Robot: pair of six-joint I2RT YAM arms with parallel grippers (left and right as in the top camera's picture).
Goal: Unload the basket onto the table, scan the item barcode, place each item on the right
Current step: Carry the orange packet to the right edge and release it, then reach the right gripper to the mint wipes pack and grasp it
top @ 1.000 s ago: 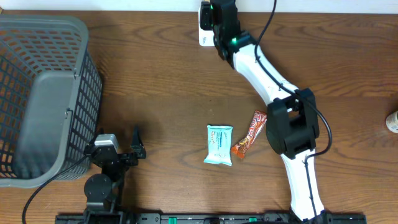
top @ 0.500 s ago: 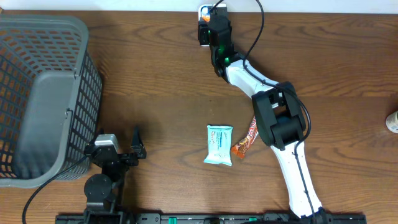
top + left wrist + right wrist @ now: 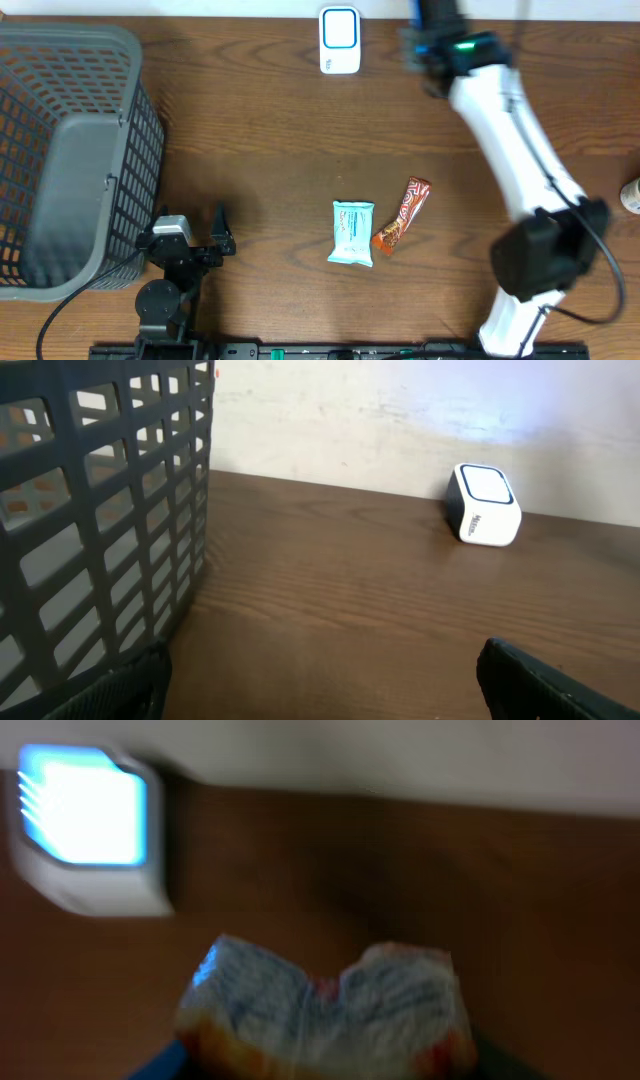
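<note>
The white barcode scanner (image 3: 340, 40) stands at the table's far edge, and its window glows blue in the right wrist view (image 3: 88, 825). My right gripper (image 3: 430, 35), blurred by motion, is to the right of the scanner. In the right wrist view a crumpled silver and orange snack packet (image 3: 325, 1005) fills the gap between its jaws (image 3: 325, 1050). My left gripper (image 3: 218, 245) rests open beside the basket, and nothing lies between its fingers (image 3: 320, 705).
A grey mesh basket (image 3: 60, 150) fills the left side. A teal packet (image 3: 352, 233) and an orange bar (image 3: 400, 215) lie mid-table. A small object (image 3: 631, 195) sits at the right edge. The scanner also shows in the left wrist view (image 3: 483, 505).
My right arm has swung from over the scanner to its right, uncovering the scanner. The left arm and the items on the table have not moved.
</note>
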